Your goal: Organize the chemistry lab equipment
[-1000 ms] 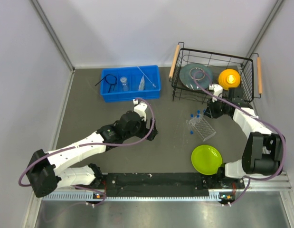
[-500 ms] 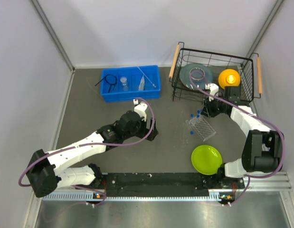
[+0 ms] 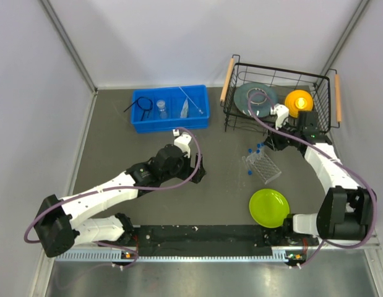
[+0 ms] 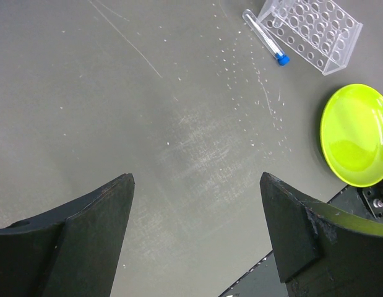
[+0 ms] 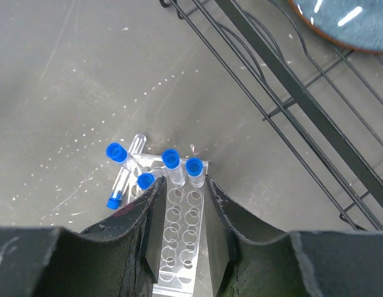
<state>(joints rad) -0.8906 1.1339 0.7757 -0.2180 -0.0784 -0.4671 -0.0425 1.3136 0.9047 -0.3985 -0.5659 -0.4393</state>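
The clear perforated tube rack [image 3: 263,166] [image 5: 179,235] [image 4: 312,31] lies on the table right of centre. Three blue-capped tubes [image 5: 171,159] stand at its far end, another leans at its corner, and one lies beside it [image 5: 120,185] [image 4: 265,38]. My right gripper [image 3: 271,144] [image 5: 184,182] hovers over the rack, open by a narrow gap with nothing in it. My left gripper [image 3: 199,168] [image 4: 196,179] is wide open over bare table. A black ring [image 3: 145,104], small jar [image 3: 161,110] and clear packet [image 3: 186,108] sit in the blue bin [image 3: 170,125].
A black wire basket [image 3: 230,111] [image 5: 302,105] at the back right holds a grey dish [image 3: 250,99] [image 5: 358,21] and an orange bowl [image 3: 298,101]. The lime-green plate [image 3: 269,207] [image 4: 358,133] lies near the front, below the rack.
My right arm has risen a little, and its jaws have parted slightly. The left arm has not moved.
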